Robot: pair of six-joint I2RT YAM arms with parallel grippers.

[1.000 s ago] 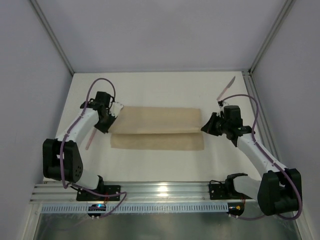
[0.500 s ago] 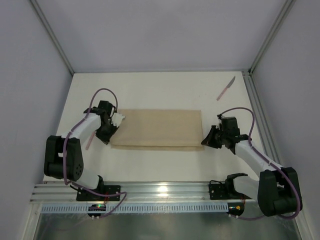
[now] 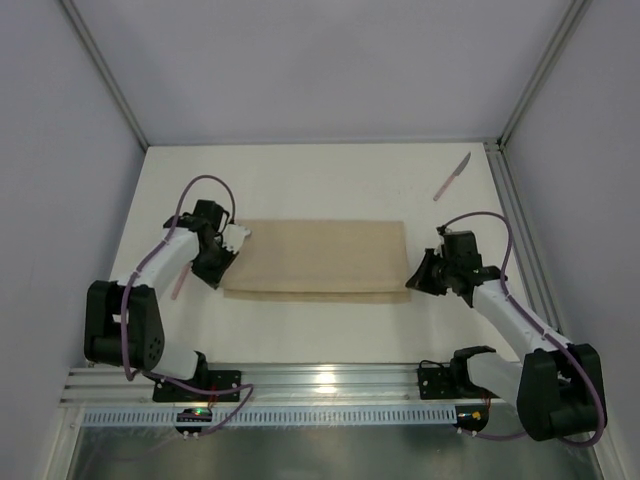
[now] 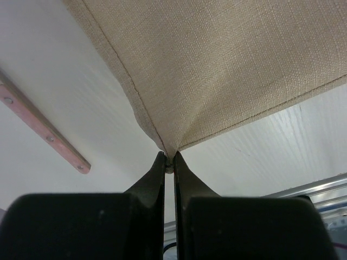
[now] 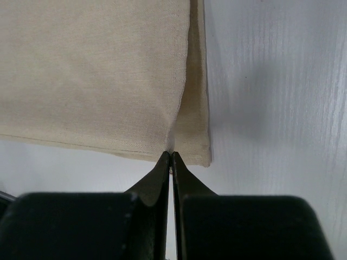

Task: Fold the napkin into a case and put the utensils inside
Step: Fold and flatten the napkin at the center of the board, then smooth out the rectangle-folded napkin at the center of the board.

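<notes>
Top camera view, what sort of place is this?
Most likely a robot test cell, not a kitchen: a white table boxed in by plain wall panels, a left arm and right arm bolted to a metal rail, with a napkin and knife laid out.

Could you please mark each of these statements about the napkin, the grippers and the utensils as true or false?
1. The left gripper and the right gripper are each shut on a near corner of the napkin. True.
2. The knife rests on top of the napkin. False: it lies on the bare table at the far right, apart from the cloth.
3. The napkin lies folded over in two layers, as a long rectangle. True.
4. The pink-handled utensil is tucked inside the napkin. False: it lies on the table to the left of the napkin, not touching it.
</notes>
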